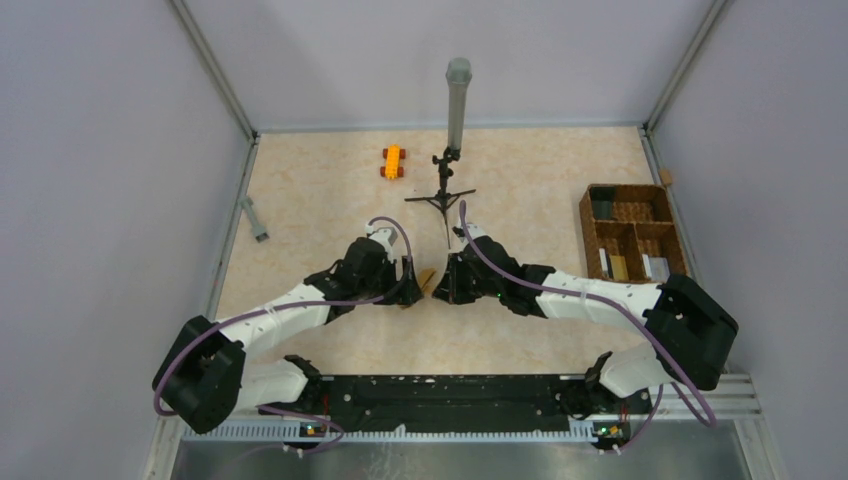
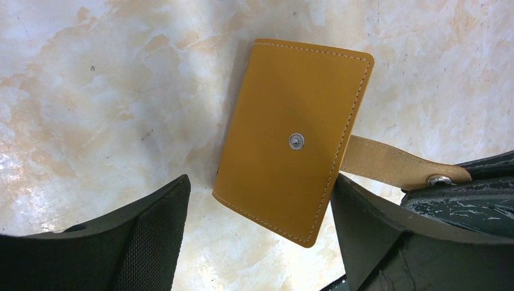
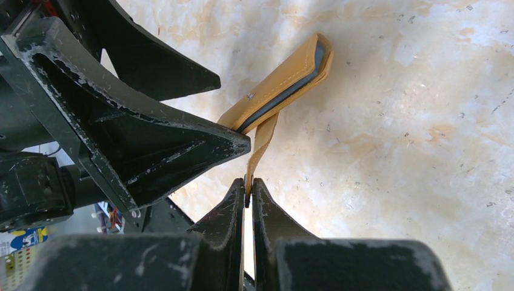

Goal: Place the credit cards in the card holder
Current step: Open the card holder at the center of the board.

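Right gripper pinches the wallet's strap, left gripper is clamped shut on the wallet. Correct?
Not quite. The left gripper is open, straddling the wallet, as the left wrist view shows. The right gripper does pinch the strap.

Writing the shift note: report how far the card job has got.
Looks done: a grey card edge shows inside the folded card holder. In hand: right fingers pinch its strap; open left fingers straddle it. Left, perhaps: snapping the strap; card count hidden.
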You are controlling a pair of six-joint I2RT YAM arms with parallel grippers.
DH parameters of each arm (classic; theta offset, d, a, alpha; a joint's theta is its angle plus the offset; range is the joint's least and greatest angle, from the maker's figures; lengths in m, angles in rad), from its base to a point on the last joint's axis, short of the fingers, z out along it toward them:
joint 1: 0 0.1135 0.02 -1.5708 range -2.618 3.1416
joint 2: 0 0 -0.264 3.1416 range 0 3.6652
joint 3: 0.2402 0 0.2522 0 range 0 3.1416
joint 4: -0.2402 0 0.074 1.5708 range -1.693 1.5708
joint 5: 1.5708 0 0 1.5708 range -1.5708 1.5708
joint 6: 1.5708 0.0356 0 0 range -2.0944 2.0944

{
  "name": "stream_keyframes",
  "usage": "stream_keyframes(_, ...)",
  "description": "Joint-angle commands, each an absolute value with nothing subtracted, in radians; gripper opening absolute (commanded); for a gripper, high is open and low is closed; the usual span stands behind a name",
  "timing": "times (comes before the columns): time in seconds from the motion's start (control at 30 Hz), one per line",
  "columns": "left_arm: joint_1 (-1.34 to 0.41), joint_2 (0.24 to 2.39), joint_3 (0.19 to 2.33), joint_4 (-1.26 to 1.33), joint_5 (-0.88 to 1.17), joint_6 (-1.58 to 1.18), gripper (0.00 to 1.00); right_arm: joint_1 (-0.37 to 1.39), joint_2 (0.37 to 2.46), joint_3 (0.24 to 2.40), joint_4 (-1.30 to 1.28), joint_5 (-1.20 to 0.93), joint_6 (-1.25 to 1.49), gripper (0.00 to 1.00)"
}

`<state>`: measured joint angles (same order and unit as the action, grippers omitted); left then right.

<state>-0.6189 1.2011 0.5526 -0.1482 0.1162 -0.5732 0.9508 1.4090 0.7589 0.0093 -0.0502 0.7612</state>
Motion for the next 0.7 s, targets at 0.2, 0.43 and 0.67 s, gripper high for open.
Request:
stream_keyframes(0.2, -0.620, 1.156, 0.572, -0.123, 0.134, -0.571, 0.83, 0.959, 1.389, 0.770, 0.017, -0.046, 0.749, 0.00)
stream_keyframes(0.43, -0.618, 1.161, 0.570, -0.118, 0.143, -0.566, 0.84, 0.959, 1.395, 0.773, 0.019, -0.053, 0.749, 0.00)
stream_keyframes(0.67, -0.619, 1.172, 0.575, -0.149, 0.083, -0.563, 0.71, 0.959, 1.396, 0.775, 0.015, -0.049, 0.747, 0.00)
